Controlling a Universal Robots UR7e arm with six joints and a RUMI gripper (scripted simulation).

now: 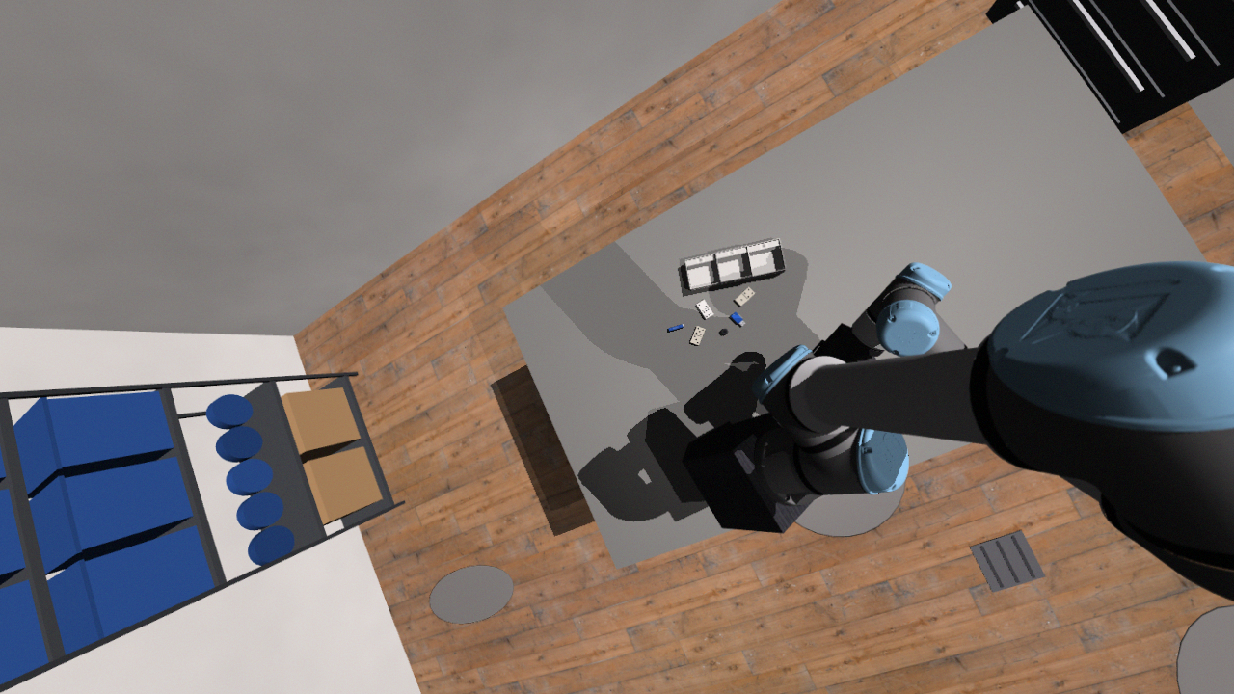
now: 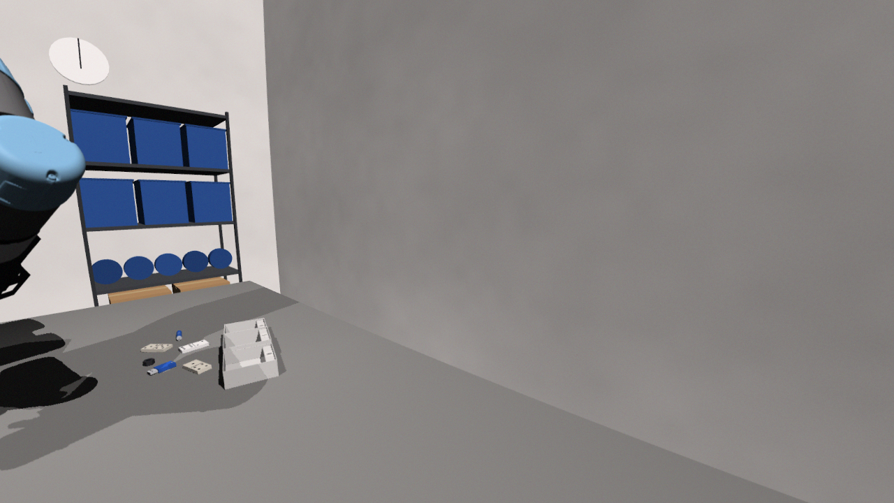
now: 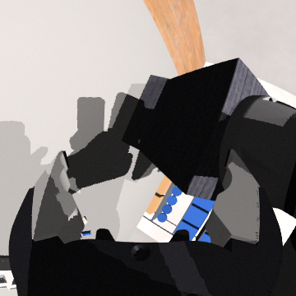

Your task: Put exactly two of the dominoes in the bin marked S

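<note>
A white domino [image 1: 705,308] [image 2: 193,346] and two cream dominoes, one nearer the bins [image 1: 744,297] [image 2: 197,366] and one farther away [image 1: 697,335] [image 2: 156,347], lie flat on the table. Three pale bins stand upright in a row: one end bin [image 1: 699,276], the middle bin [image 1: 732,264] and the other end bin [image 1: 764,256] [image 2: 250,376]. No domino shows inside them. Their letters are too small to read, so I cannot tell which is S. My gripper [image 3: 145,151] is open and empty, raised away from the dominoes and bins.
Two blue sticks, one [image 1: 675,328] [image 2: 179,335] and another [image 1: 737,319] [image 2: 161,367], and a small black disc [image 1: 723,332] [image 2: 148,362] lie among the dominoes. A large black box [image 1: 733,483] [image 3: 189,123] is close to the arm. Shelves with blue boxes stand beyond the table.
</note>
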